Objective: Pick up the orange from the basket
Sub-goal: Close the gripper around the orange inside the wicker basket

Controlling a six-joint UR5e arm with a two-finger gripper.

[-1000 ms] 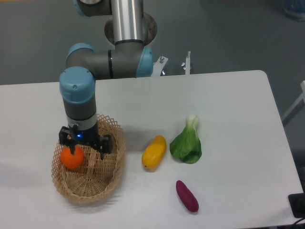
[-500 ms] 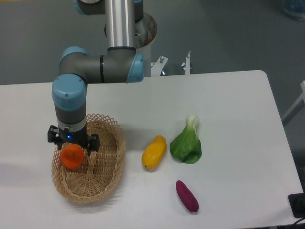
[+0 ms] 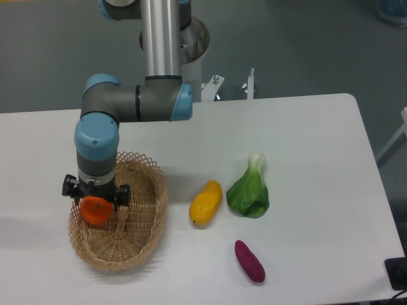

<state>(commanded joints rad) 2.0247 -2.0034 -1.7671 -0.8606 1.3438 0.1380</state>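
The orange (image 3: 95, 213) lies in the left end of the oval wicker basket (image 3: 143, 219), against its left wall. My gripper (image 3: 95, 202) points straight down right over the orange and covers its top. The black jaw links stick out wide on both sides of the fruit, so the gripper is open around it. The fingertips are hidden behind the gripper body and the fruit.
A yellow-orange mango-like fruit (image 3: 206, 202) lies on the white table to the right of the basket. A green leafy vegetable (image 3: 249, 190) lies beside it, and a purple sweet potato (image 3: 250, 260) lies nearer the front edge. The arm's base (image 3: 172, 38) stands at the back.
My gripper has moved left from the basket's middle to above the orange and come down over it. The orange and the basket have not moved.
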